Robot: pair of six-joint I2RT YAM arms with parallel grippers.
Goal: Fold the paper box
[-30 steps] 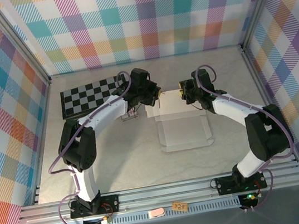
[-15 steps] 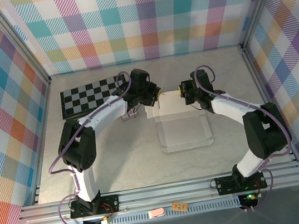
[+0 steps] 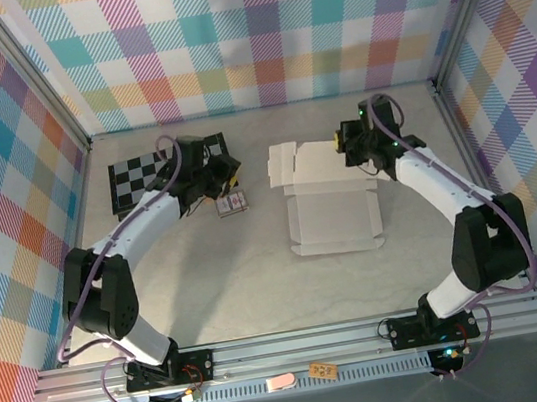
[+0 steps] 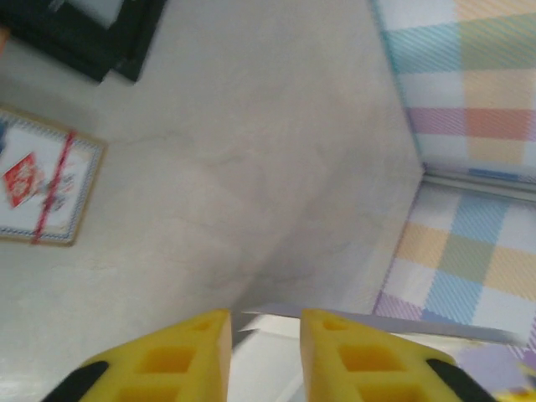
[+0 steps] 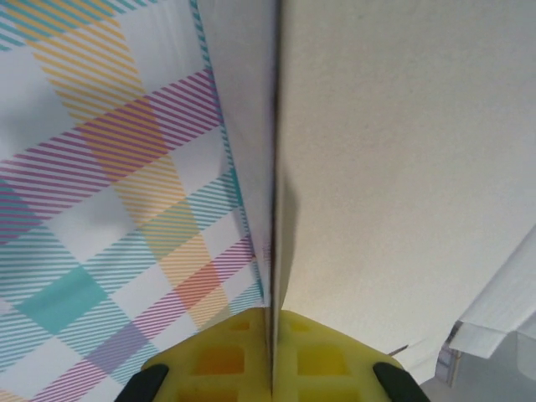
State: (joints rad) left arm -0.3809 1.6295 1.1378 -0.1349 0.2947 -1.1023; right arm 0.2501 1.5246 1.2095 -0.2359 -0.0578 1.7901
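The paper box lies cream side up at the table's middle, its back panel lifted. My right gripper is shut on that panel's right end. In the right wrist view the thin sheet runs edge-on between the closed yellow fingers. My left gripper is off to the left of the box, apart from it. Its yellow jaws stand open with nothing between them. A thin edge of the box shows just beyond them.
A black-and-white checkerboard lies at the back left under the left arm. A small patterned card pack sits beside it, also visible as the card pack left of my fingers. Plaid walls enclose the table on three sides.
My left gripper let go of the box's back panel, opened and drew back left toward the checkerboard. The right gripper closed on the panel and carried it back and to the right.
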